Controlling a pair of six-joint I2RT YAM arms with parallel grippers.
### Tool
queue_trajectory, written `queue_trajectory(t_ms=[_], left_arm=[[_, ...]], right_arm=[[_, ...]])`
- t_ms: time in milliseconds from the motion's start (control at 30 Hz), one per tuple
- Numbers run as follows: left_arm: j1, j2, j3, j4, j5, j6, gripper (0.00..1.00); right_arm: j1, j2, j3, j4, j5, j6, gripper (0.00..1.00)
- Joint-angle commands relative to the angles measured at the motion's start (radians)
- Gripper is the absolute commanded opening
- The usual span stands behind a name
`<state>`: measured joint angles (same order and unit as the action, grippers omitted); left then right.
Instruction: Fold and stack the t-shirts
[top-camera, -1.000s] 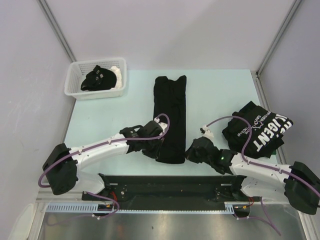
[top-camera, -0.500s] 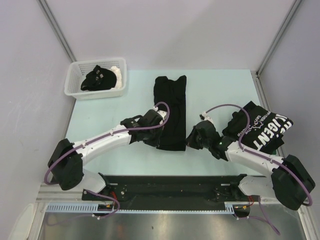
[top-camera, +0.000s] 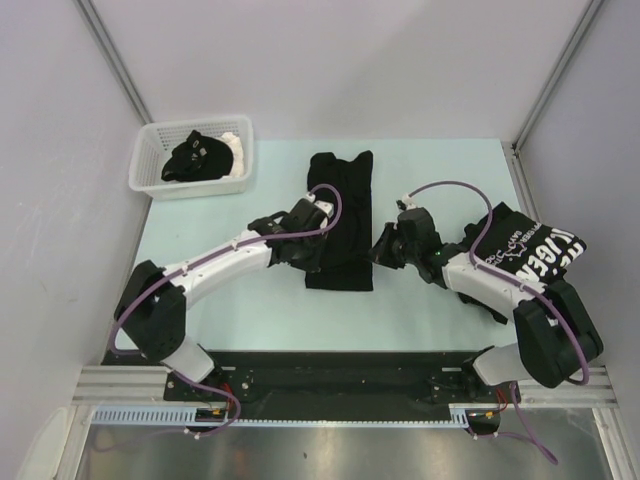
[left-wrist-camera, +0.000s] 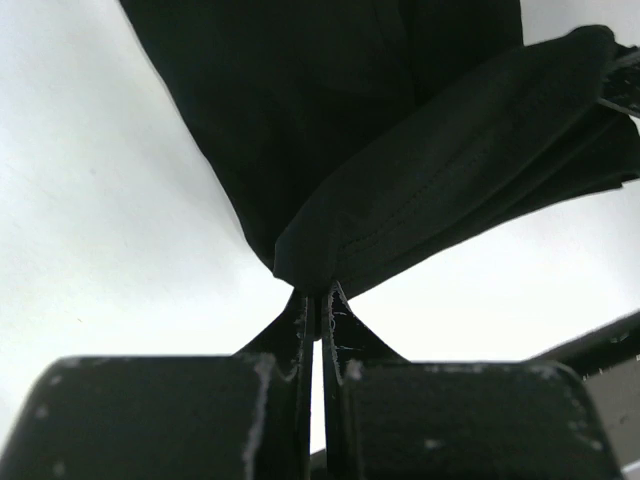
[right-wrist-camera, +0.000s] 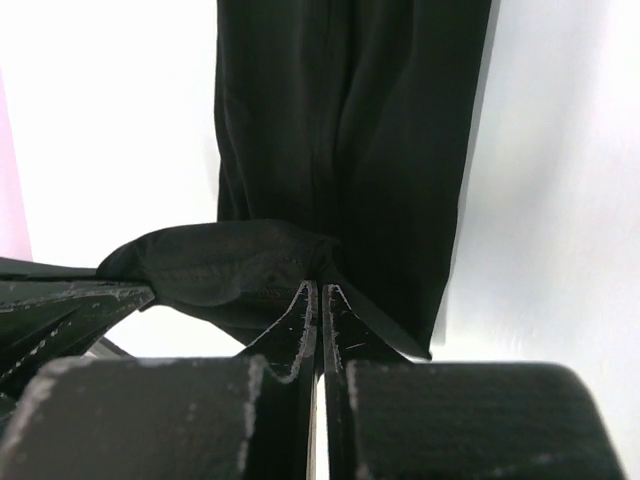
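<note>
A black t-shirt (top-camera: 340, 190), folded into a long narrow strip, lies on the middle of the table, its near end raised and doubled over. My left gripper (top-camera: 318, 258) is shut on that end's left corner, and my right gripper (top-camera: 380, 250) is shut on the right corner. In the left wrist view the left gripper (left-wrist-camera: 318, 292) pinches the hem of the t-shirt (left-wrist-camera: 330, 120). The right wrist view shows the right gripper (right-wrist-camera: 320, 286) pinching a bunched fold of the t-shirt (right-wrist-camera: 350, 120). A second black t-shirt (top-camera: 525, 255) with big white lettering lies crumpled at the right.
A white slotted basket (top-camera: 190, 187) stands at the table's far left corner with a black garment (top-camera: 195, 158) and something white inside. The pale green table (top-camera: 200, 300) ends at grey walls behind and on both sides. The right arm reaches over the lettered shirt.
Both grippers have moved away from the near edge toward the far side, carrying the shirt's near end with them. The strip now looks shorter.
</note>
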<state>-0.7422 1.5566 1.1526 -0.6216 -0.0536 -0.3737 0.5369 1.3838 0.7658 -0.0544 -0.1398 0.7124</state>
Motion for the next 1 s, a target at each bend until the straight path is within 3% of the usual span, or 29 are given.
queue_trajectory(t_ms=[0,967], left_arm=[[0.038,0.037,0.079,-0.017,-0.055,0.048,0.00],[0.185,0.333,0.436,-0.009,-0.043,0.085,0.00]], right_arm=[[-0.046,0.035,0.069,0.031,-0.037,-0.071,0.00],[-0.202,0.379,0.407,0.073,-0.185,-0.229,0.00]])
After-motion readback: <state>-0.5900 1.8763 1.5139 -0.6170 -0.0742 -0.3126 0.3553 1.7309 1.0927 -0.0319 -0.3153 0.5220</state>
